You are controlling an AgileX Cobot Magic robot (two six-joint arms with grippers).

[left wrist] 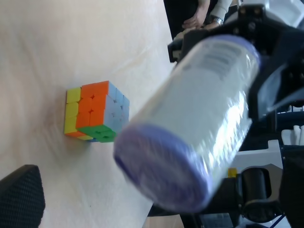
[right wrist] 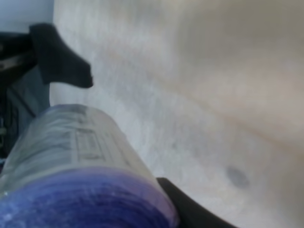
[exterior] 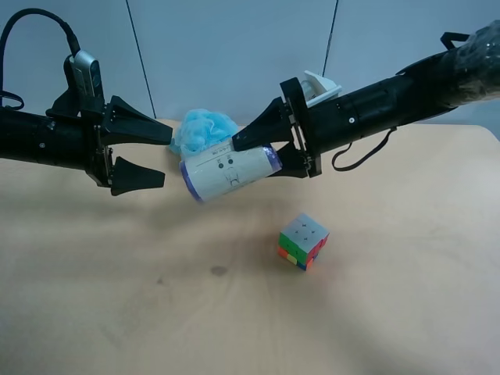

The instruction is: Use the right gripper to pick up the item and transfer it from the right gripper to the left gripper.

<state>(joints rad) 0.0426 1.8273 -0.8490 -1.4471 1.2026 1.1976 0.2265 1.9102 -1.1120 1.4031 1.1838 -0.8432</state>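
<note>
Right gripper (exterior: 254, 156) fingers clamp the item (exterior: 229, 173) mid-air over the desk (exterior: 117, 297); left gripper (exterior: 167, 156) fingers spread, just beside its free end. Ease left fwd to straddle it, close b4 you open right.

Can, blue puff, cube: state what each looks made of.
The can: probably cardboard or plastic under a glossy clear wrap, going by the sheen and printed off-white side; purple-blue ends look plastic. The puff: soft mesh or fibre, fluffy and matte. The cube: hard plastic, smooth coloured tiles.
</note>
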